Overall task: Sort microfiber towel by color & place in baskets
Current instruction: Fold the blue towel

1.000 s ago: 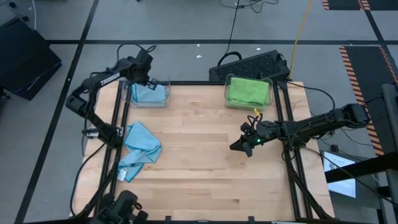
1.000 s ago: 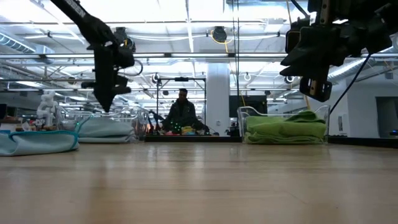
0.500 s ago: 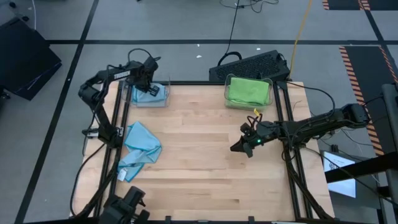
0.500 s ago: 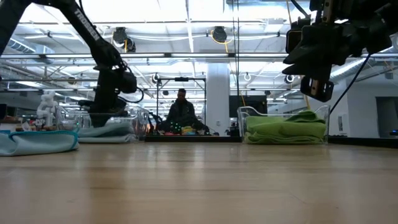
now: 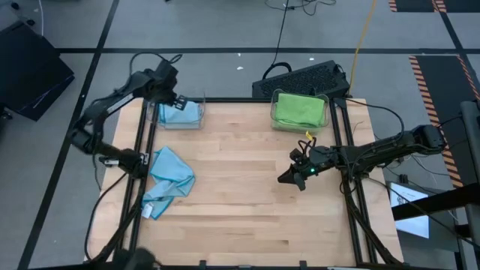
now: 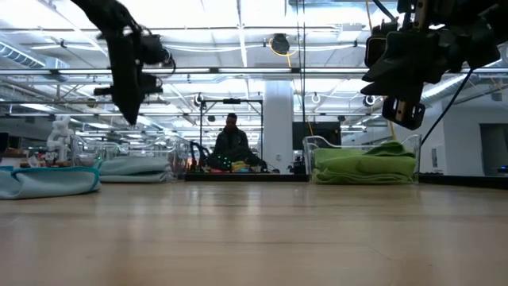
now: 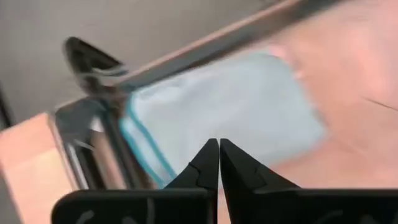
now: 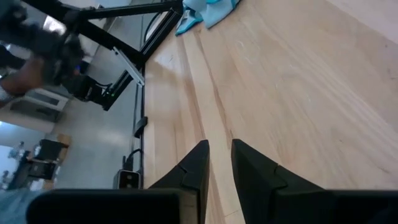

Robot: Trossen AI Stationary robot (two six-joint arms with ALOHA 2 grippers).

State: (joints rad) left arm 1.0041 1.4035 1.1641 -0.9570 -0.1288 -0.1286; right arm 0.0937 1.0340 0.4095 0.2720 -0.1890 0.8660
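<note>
Over the far left corner of the wooden surface [image 5: 247,172], the left gripper [image 7: 219,149] hangs with its fingers [image 7: 208,163] pressed together and empty, above a clear basket [image 5: 180,114] that holds a light blue towel [image 7: 236,112]. Another light blue towel [image 5: 169,180] lies crumpled near the surface's left edge. The right gripper [image 8: 216,148] hovers over the right side, its fingers [image 8: 198,163] a narrow gap apart and holding nothing. At the far right corner a second clear basket [image 5: 300,110] holds a green towel [image 6: 363,165]. A person [image 6: 232,143] sits in the room beyond.
</note>
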